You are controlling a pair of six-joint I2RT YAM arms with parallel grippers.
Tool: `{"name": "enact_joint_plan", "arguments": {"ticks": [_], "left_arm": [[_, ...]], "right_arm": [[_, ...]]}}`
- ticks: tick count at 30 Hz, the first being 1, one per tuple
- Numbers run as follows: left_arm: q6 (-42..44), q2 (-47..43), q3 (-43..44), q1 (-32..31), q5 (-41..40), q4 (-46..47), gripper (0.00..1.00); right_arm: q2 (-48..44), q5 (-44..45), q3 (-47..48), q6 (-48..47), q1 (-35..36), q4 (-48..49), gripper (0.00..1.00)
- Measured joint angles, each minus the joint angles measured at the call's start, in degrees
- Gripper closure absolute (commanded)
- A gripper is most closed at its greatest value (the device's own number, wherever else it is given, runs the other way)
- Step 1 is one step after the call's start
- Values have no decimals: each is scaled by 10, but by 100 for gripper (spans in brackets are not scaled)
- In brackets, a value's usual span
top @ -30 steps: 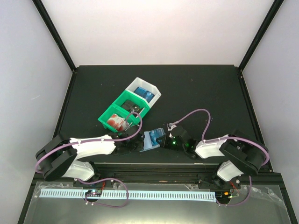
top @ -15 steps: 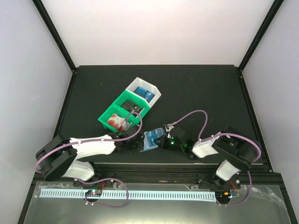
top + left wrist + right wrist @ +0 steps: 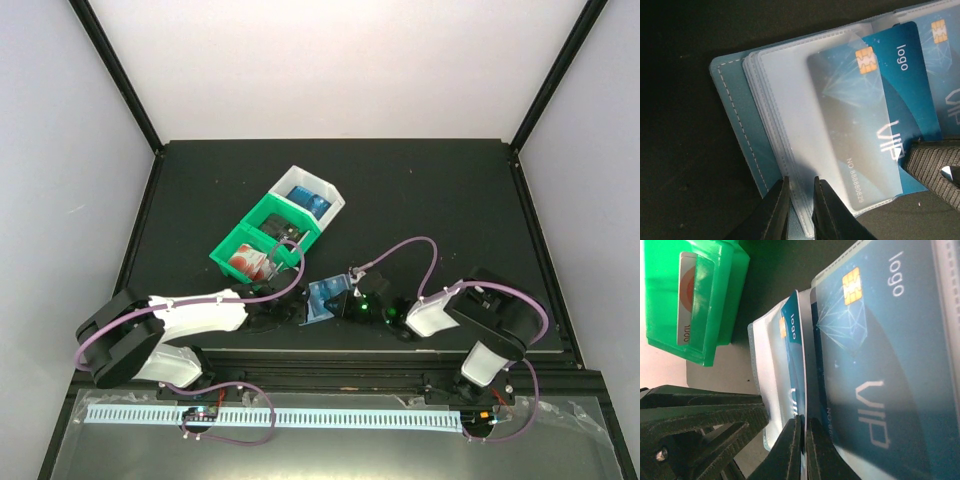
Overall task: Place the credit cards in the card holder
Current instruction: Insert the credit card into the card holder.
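The teal card holder point(image 3: 322, 298) lies open near the table's front edge, its clear pockets point(image 3: 785, 100) fanned out. My left gripper point(image 3: 799, 192) is slightly open at the near edge of those pockets, beside the teal cover point(image 3: 737, 115). A blue credit card point(image 3: 875, 125) marked VIP sits partly inside one pocket. My right gripper point(image 3: 803, 432) is shut on that card's edge point(image 3: 796, 345); one of its fingers point(image 3: 935, 167) shows in the left wrist view. A second blue card point(image 3: 875, 355) lies in the neighbouring pocket. From above, the grippers point(image 3: 293, 312) point(image 3: 347, 303) flank the holder.
A green bin point(image 3: 258, 216) stands behind the holder and holds a red-and-white card point(image 3: 687, 295). A white bin point(image 3: 338, 203) with blue cards adjoins it further back. Purple cables loop over both arms. The table's front edge runs just below the grippers.
My right arm has shifted left, its gripper carrying the blue card closer into the holder. The left arm has stayed put, still on the pockets.
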Motion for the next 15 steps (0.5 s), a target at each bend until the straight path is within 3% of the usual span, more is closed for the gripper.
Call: {"name": "enact_joint_plan", "arguments": {"ticks": [7,12,15], "left_arm": [[0,-4,0,0,0,-5,82],[0,-28,-2,0,-1,-16,76],[0,-74,-9,0,-5,-17,70]], "right_arm": [[10,-13,14,-6,0,-18,83],[-20,-9,24,-25,4,-70,51],[-71,14,35,-46,7,-151,41]]}}
